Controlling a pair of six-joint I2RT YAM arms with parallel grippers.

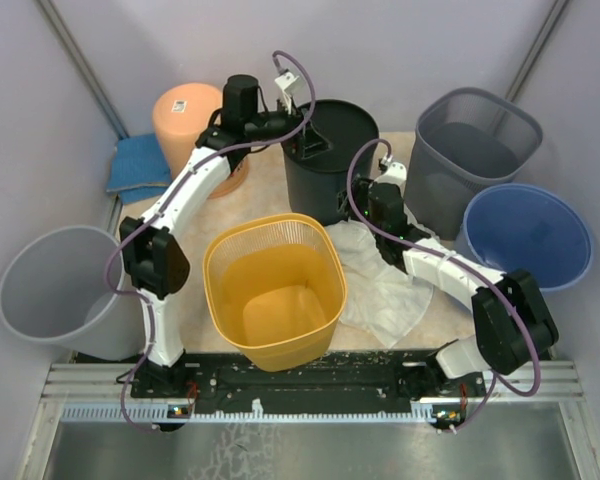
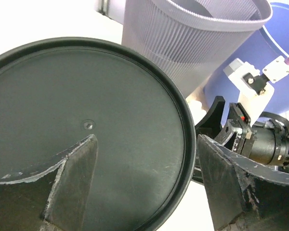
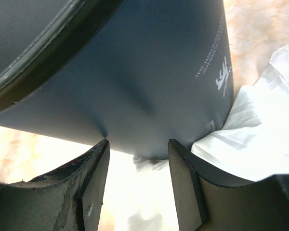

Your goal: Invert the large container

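The large black container (image 1: 330, 150) stands at the back middle of the table with its flat base facing up. In the left wrist view that base (image 2: 86, 125) fills the left and centre of the frame. My left gripper (image 1: 308, 148) is open above the base's near rim, with one finger over the base and the other outside the rim (image 2: 144, 178). My right gripper (image 1: 357, 205) is open and empty at the container's lower side wall (image 3: 149, 72), and its fingertips (image 3: 137, 178) touch the wall.
A yellow mesh basket (image 1: 275, 290) stands in front. A grey mesh bin (image 1: 475, 150) and a blue bin (image 1: 528, 235) are at the right. A grey bin (image 1: 55, 290) sits at the left, with an orange container (image 1: 185, 120) and a blue cloth (image 1: 138, 165) at the back left. A white bag (image 1: 385, 285) lies under the right arm.
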